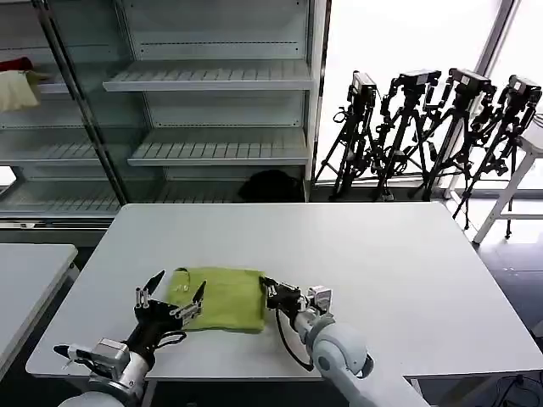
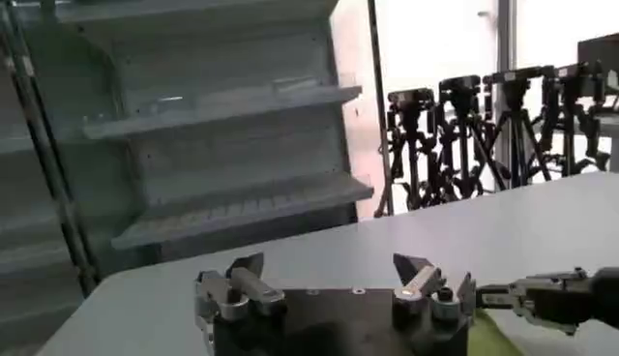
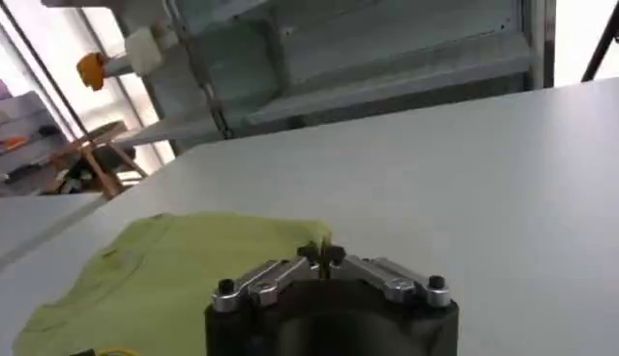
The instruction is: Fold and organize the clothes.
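T-shirt (image 1: 219, 297) lies folded into 1 compact rectangle near the desk (image 1: 382, 263) front edge. Left tool (image 1: 174, 298) released at its left edge; right tool (image 1: 270, 293) clenched on its right edge. Probably final fold or tidy left.

The folded cotton T-shirt (image 1: 219, 297) was a plain lime yellow-green on its upper face. It lay on a flat white table (image 1: 373, 254). The left gripper (image 1: 174, 298) was black with silver-grey metal fittings. The right gripper (image 1: 270, 291) was black as well, on a pale grey arm. The metal shelving unit (image 1: 212, 102) behind was light grey.
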Tool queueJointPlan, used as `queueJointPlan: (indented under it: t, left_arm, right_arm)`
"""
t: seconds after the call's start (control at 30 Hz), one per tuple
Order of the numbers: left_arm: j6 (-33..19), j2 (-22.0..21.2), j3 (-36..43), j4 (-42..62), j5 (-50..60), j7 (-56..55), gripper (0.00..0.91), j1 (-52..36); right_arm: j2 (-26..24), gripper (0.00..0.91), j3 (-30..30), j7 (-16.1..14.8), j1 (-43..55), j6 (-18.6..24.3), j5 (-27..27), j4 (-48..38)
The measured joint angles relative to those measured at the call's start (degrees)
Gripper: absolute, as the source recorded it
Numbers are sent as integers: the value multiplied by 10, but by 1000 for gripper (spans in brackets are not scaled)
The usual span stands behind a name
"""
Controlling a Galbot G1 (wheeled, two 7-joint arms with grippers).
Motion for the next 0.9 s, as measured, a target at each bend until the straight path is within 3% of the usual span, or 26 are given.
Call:
queueJointPlan:
  t: [0.43, 0.9]
  left_arm:
    - [-3, -3, -4, -1, 1, -1, 907, 9]
    - [-7, -8, 4, 8, 1, -2, 907, 1]
  right_arm:
    - [-7, 0, 14, -4, -7, 1, 0, 8]
    - [-124, 20, 87, -30, -28, 20, -15, 31]
